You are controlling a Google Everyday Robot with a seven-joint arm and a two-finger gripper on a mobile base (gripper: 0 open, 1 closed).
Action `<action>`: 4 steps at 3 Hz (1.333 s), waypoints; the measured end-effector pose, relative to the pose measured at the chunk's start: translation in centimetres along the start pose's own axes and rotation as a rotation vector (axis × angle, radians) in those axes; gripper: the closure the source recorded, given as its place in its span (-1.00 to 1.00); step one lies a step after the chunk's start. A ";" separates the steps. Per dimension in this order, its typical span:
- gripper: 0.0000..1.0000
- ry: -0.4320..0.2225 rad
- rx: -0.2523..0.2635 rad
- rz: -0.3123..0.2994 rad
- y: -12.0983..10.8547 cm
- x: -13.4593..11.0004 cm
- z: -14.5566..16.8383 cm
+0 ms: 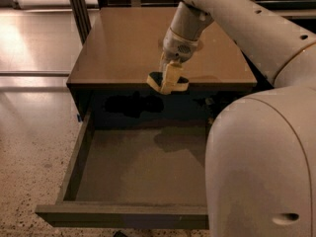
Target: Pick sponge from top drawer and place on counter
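My gripper [169, 82] hangs over the front edge of the brown counter [118, 48], shut on the sponge [156, 80]. The sponge shows a dark top face and a yellow foam layer, held in the air above the counter edge. The top drawer [138, 167] is pulled fully open below, with its grey-brown floor bare. My white arm reaches in from the upper right and its large body fills the lower right, hiding the drawer's right side.
Speckled terrazzo floor [34, 147] lies to the left of the cabinet. A dark vertical post [78, 9] stands at the counter's back left. The white bowl is hidden behind my arm.
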State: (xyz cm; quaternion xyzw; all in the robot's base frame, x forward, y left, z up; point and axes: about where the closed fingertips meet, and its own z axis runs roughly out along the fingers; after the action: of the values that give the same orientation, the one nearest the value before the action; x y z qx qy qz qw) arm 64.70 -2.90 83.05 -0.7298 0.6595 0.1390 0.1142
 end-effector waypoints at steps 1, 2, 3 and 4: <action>1.00 -0.017 0.078 -0.010 -1.7 -0.8 -2.8; 1.00 -0.020 0.085 -0.010 -2.0 -1.0 -2.7; 1.00 -0.026 0.138 -0.022 -4.0 -1.3 -3.2; 1.00 -0.040 0.163 -0.047 -7.0 -2.1 -1.9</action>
State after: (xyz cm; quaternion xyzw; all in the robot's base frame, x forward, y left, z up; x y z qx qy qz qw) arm 71.54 -0.85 85.43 -0.7305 0.6490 0.0967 0.1893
